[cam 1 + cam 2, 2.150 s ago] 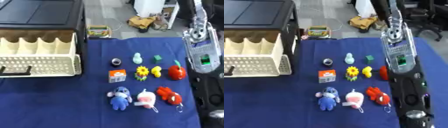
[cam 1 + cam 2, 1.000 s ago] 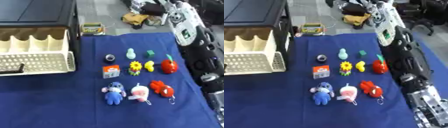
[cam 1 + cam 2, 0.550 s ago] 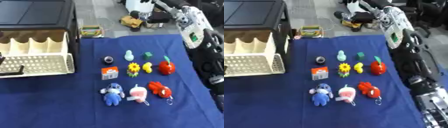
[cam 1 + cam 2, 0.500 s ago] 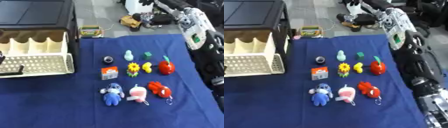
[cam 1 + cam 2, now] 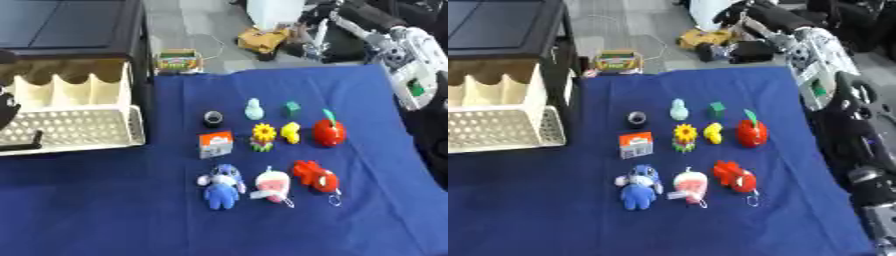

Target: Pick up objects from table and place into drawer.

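Right hand [image 5: 750, 50], fingers too dark to read, is hanging beyond the table's far right edge, toys [image 5: 265, 150] lying nearer and leftward, drawer [image 5: 70, 125] gaping open further left.

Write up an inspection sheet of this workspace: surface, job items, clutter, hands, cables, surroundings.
Surface: blue cloth over the table.
Job's things: pulled-out cream drawer at left, nothing seen in it; toys in rows, among them black ring, orange box, sunflower, red apple, blue plush, pink-white plush, red figure.
Clutter: nothing seen on the cloth besides the toys.
Hands: right arm raised at the right edge, holding no toy, fingers unclear; left hand partly seen at the far left edge.
Cables: thin cable on the floor.
Surroundings: yellow toy vehicle and colourful box on the floor beyond the table.
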